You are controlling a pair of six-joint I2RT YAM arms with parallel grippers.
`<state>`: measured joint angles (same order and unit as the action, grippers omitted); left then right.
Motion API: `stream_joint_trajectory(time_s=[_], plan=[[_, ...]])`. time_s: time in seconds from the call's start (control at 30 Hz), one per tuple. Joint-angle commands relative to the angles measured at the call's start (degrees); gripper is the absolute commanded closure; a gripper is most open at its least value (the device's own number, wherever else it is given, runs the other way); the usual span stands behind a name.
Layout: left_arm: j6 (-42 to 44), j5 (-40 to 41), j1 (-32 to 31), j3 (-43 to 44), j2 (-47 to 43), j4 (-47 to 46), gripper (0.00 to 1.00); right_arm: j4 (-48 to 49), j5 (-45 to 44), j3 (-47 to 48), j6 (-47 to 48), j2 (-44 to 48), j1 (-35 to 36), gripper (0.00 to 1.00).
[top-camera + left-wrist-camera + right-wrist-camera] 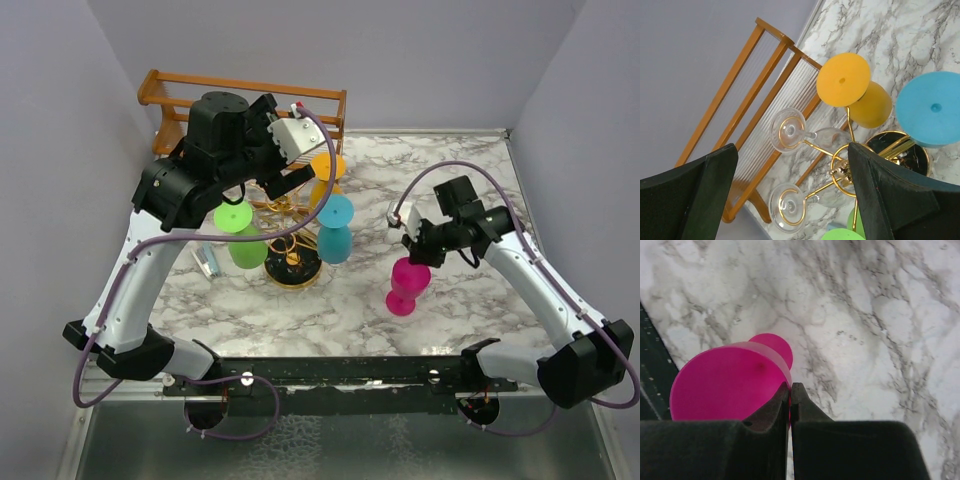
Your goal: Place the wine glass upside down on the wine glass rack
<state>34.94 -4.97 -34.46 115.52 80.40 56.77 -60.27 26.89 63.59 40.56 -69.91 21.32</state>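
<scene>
The pink wine glass point(408, 280) stands upright, bowl up, its foot at or just above the marble table right of centre. My right gripper point(418, 252) is shut on its rim, which also shows in the right wrist view point(730, 385) between the closed fingers. The gold wire rack point(292, 262) stands at the table's middle; green point(238, 232), blue point(335, 225) and orange point(328, 166) glasses and two clear ones point(788, 130) hang on it upside down. My left gripper point(298, 168) is open and empty above the rack point(845, 170).
An orange-brown wooden rail frame point(240, 95) stands at the back left against the wall, also in the left wrist view point(755, 100). A small grey-blue object point(207, 262) lies left of the rack. Walls close in the table at the left, back and right.
</scene>
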Motion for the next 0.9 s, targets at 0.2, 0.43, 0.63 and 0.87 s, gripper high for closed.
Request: stream_joint_trajectory(time_s=[0.2,0.43,0.63,0.87], plan=[[-7.3,-1.0,4.0,1.9,0.1,-4.6,0.02,25.4,-30.5,4.4,-0.8,4.7,-0.4,0.99],[-14.0,-5.4,8.3,2.1,0.6,-7.1,0.01,34.6,-34.6,12.1,-0.4,2.1,-2.6,0.99],[-21.4,-9.6,14.2,3.0,0.6,-9.9,0.01,37.5,-37.5,20.0,-0.9,-1.6,-2.6,0.99],[-29.9,-15.5,20.0,2.2,0.7,-13.1,0.01,37.1,-35.6,32.7,-6.1,-5.6,-2.6,0.99]])
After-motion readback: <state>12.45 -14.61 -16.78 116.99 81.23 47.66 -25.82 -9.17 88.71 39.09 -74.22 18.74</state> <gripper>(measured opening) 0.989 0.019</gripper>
